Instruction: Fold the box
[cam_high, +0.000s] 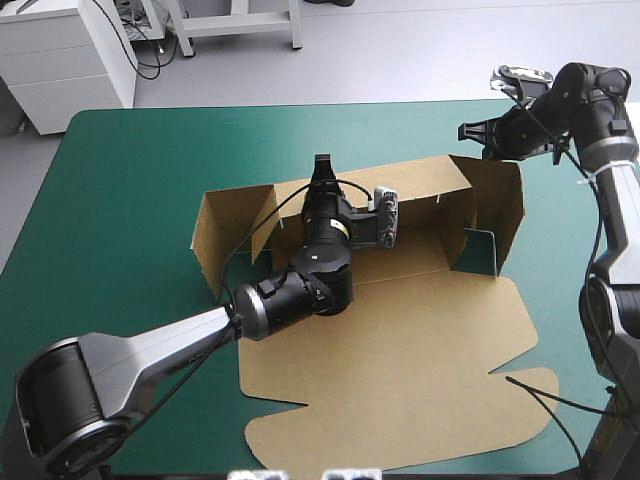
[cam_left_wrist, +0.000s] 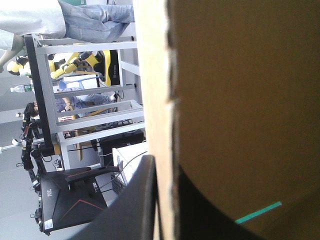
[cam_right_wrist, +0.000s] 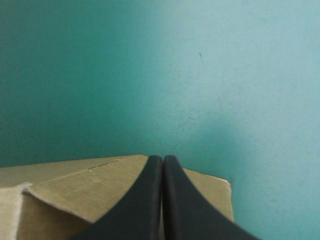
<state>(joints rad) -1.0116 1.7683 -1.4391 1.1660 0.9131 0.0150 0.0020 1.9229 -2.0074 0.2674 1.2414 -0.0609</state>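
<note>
- Only the high view takes in the whole box (cam_high: 400, 370). It is a brown sheet on the teal-green cover (cam_high: 120, 200), with its rear wall and both end walls raised and its broad lid flap lying flat.
- Only the left wrist view shows the grip. The left gripper (cam_high: 322, 168), at the box's rear wall, has its black fingers (cam_left_wrist: 132, 205) all but closed, pinching the board's edge.
- In the right wrist view, the right gripper (cam_right_wrist: 162, 161) has its fingers pressed together into one point over the box's far right corner. I cannot tell whether it touches the board.
</note>
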